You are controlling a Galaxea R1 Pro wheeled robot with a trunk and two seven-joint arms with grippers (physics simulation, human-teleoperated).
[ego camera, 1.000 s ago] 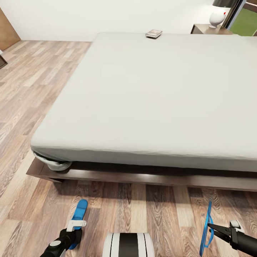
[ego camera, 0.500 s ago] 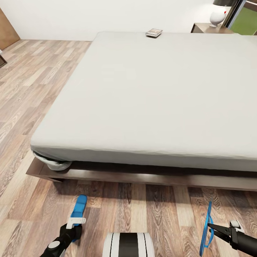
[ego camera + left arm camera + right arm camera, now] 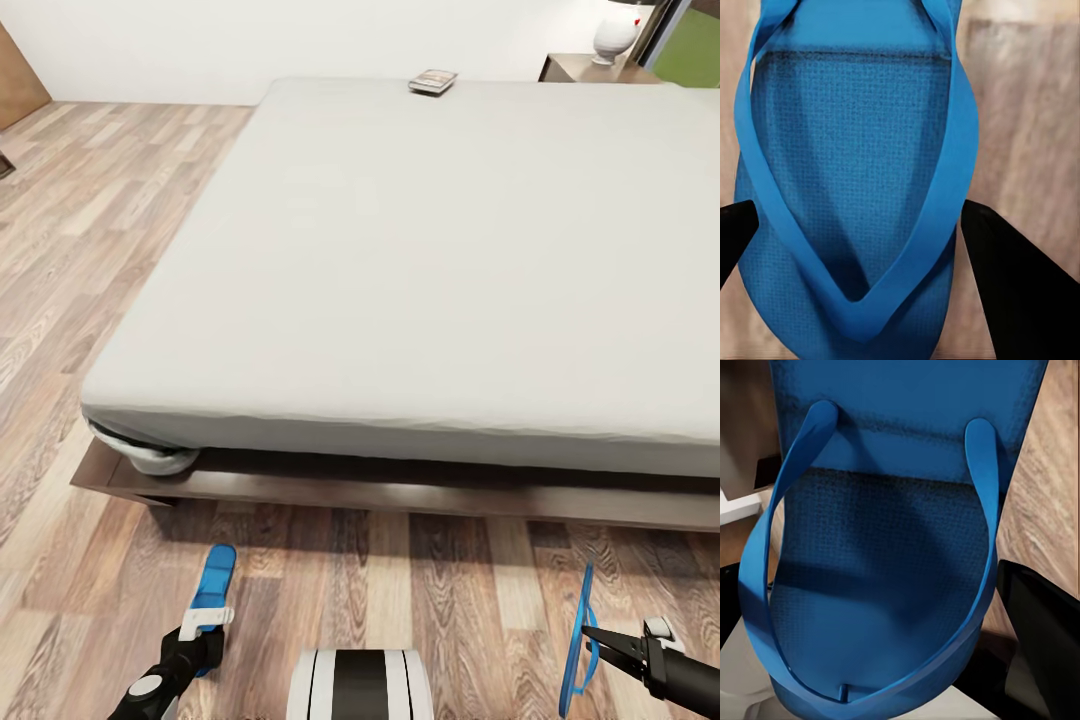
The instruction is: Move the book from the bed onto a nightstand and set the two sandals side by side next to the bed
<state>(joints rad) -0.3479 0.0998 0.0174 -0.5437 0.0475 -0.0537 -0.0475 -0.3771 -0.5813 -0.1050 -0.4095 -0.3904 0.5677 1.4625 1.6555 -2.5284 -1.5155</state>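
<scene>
Two sandals are in my grip. My view has tipped down, so the bed (image 3: 420,260) sits higher; the book (image 3: 432,81) lies at its far edge. My left gripper (image 3: 205,622) pinches one sandal (image 3: 214,585) lower toward the floor; my right gripper (image 3: 592,632) clamps the other sandal (image 3: 577,640) on edge.

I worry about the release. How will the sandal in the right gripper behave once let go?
The right sandal hangs on edge, so it will probably tip flat. Its thin sole and looped strap suggest it is light and bendy. The right gripper seems to pinch the sole by its edges.
</scene>
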